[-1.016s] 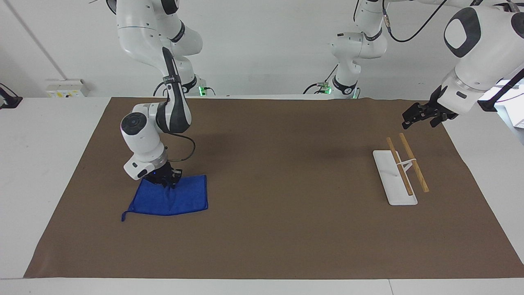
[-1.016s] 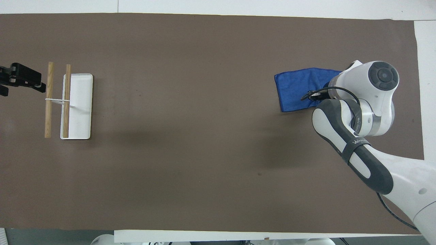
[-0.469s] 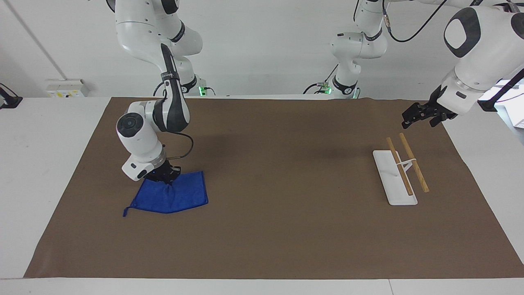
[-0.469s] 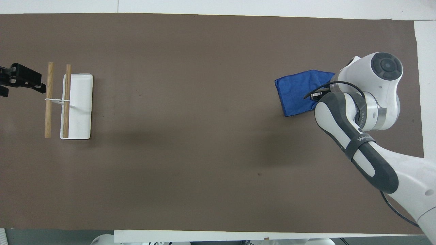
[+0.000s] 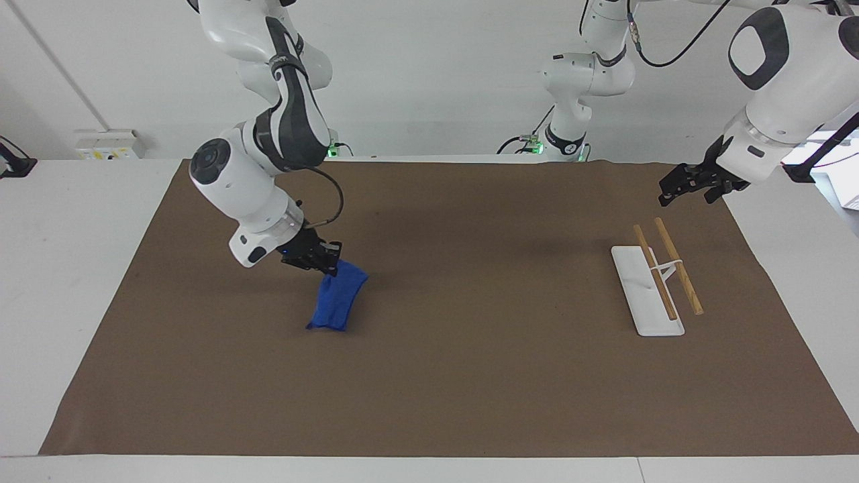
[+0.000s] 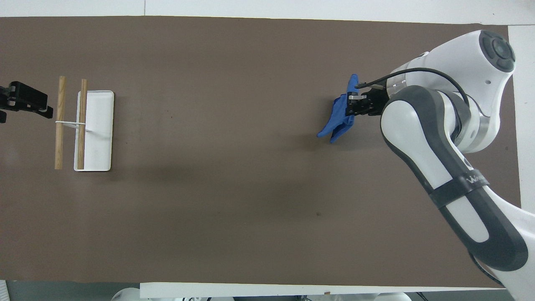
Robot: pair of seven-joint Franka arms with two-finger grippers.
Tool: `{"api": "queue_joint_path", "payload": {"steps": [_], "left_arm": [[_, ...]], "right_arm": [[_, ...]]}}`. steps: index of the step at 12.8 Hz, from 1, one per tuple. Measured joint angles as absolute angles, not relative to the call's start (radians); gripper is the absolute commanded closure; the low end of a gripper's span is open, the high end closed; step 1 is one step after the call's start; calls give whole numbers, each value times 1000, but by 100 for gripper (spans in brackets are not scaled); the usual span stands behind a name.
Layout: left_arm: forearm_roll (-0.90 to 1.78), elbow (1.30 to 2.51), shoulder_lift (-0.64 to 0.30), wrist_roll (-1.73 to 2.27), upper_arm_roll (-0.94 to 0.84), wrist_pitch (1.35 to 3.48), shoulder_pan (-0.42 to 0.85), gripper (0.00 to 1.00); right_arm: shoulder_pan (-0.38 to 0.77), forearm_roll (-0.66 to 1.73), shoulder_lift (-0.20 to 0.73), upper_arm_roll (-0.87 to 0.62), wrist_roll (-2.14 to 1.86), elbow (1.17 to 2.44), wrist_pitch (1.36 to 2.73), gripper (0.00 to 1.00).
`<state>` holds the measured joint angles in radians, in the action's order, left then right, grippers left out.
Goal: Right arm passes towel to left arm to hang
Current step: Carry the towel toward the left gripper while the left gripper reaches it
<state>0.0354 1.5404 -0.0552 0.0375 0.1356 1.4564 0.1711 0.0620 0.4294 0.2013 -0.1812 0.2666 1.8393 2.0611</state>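
Note:
My right gripper (image 5: pixel 328 263) (image 6: pixel 350 104) is shut on the top edge of the blue towel (image 5: pixel 337 300) (image 6: pixel 339 115) and holds it in the air over the brown mat at the right arm's end of the table. The towel hangs bunched below the fingers; its lower end looks close to the mat, and I cannot tell whether it touches. My left gripper (image 5: pixel 673 186) (image 6: pixel 31 103) waits in the air over the mat's edge at the left arm's end, beside the towel rack (image 5: pixel 661 268) (image 6: pixel 71 123).
The rack has a white base plate (image 5: pixel 641 295) (image 6: pixel 98 133) and two wooden rails on a white post. The brown mat (image 5: pixel 470 376) (image 6: pixel 234 188) covers most of the white table.
My right gripper has lifted the towel off the mat and carried it toward the table's middle; the towel went from lying flat to hanging bunched. The left gripper has barely moved.

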Motion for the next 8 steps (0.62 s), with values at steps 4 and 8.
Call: {"api": "queue_joint_path", "payload": {"steps": [4,8], "left_arm": [[36,1662,5,261,129,1501,174,0],[39,1947,75,859,114,1805,397,0]], "right_arm": [[207,715,205,-211,593,1834,2182,99],[323,948,210,-212,767,1834,2309,99]]}}
